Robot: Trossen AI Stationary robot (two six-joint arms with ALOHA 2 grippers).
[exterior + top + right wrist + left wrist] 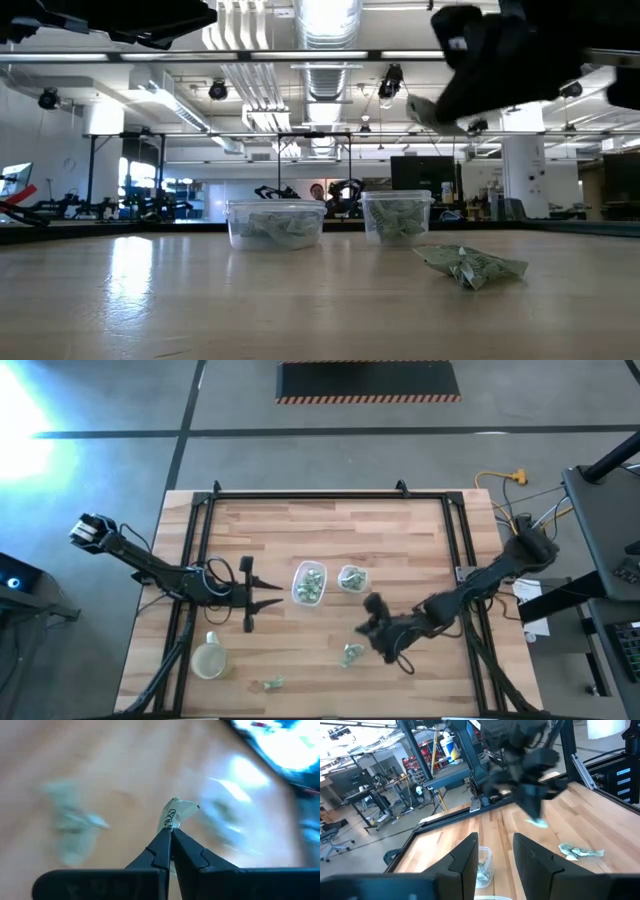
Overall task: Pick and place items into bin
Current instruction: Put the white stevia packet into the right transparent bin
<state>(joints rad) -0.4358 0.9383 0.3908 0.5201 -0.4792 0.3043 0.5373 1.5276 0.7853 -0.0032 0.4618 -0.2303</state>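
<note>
Right tool [170, 836] pinches one pale-green wrapped piece [175, 815], lifted above the bench [400, 540] just beside the pile [352, 654] of loose pieces. This looks like the carry step: the next move calls for swinging across to one of the two clear bins [309, 582], already part filled, and letting go over it. Left tool [262, 600] waits with fingers spread beside the bins. Dark marks show on the wrapper, unreadable.
</note>
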